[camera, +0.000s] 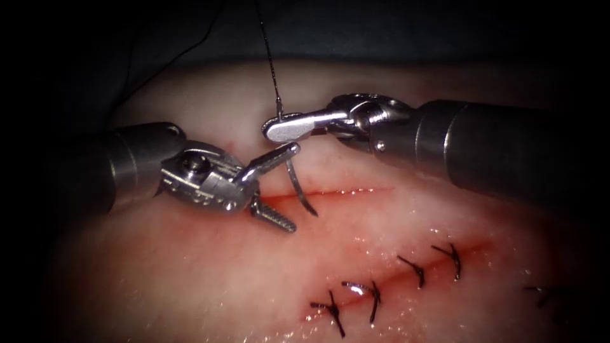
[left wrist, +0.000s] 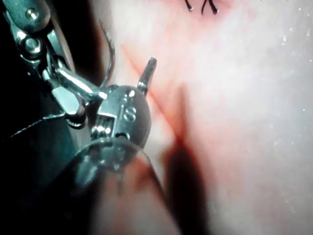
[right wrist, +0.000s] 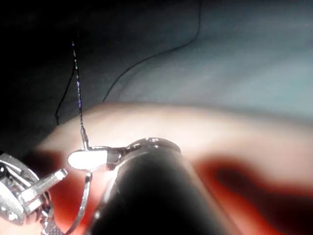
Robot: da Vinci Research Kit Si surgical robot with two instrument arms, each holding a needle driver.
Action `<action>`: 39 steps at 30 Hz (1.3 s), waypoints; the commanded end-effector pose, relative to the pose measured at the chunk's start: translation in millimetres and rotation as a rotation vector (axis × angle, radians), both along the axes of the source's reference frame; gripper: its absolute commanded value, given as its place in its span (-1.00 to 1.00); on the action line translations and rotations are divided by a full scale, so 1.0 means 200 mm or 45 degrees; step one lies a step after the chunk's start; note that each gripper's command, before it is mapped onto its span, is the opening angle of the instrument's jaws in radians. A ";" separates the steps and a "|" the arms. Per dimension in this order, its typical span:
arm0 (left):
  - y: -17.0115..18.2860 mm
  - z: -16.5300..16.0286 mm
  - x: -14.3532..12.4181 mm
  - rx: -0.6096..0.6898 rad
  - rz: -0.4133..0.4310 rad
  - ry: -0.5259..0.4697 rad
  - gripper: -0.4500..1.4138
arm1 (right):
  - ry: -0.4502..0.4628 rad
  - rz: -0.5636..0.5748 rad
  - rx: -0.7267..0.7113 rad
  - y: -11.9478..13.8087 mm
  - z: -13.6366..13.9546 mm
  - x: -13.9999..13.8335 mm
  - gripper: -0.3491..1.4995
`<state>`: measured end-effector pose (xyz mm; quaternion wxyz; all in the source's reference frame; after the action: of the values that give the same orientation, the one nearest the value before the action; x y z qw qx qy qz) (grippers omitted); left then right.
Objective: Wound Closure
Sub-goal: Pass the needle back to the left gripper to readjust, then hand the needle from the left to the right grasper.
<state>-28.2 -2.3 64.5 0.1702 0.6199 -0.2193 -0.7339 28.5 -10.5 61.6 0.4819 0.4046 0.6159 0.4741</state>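
Observation:
My right tool [camera: 274, 129] comes in from the right, its jaws shut on the curved needle [camera: 293, 184] close to its tail end. From there the thread [camera: 270, 60] runs straight up out of view. The needle hangs down with its tip just over the left part of the open cut [camera: 346, 191]; I cannot tell whether the tip touches the tissue [camera: 210, 273]. My left tool [camera: 293, 188] is open, one jaw on either side of the needle's middle and holding nothing. The left wrist view has the needle [left wrist: 109, 51] between the left tool's spread jaws. The right tool [right wrist: 83, 159] grips the needle [right wrist: 84, 203].
Below the open cut lies a second, closed cut with several dark stitches [camera: 375, 293]. Red fluid wets the tissue around both. Loose thread [right wrist: 146, 58] trails over the dark drape beyond the tissue. The right tool's thick shaft [camera: 495, 152] crosses above the cut's right end.

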 end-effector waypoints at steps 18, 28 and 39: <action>0.002 0.002 -0.007 -0.167 -0.268 0.142 -0.51 | -0.203 0.116 -0.014 0.000 -0.006 0.002 -1.00; 0.004 -0.001 -0.004 -0.328 -0.237 0.125 -1.00 | -0.174 0.117 -0.020 0.000 -0.006 0.002 -1.00; 0.006 -0.002 -0.002 -0.437 -0.223 0.155 -1.00 | -0.140 0.098 -0.033 -0.001 -0.006 0.003 0.74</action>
<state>-27.9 -1.8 63.8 0.2232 0.5135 -0.3837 -0.7344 27.9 -11.4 60.3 0.5020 0.3476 0.6082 0.5073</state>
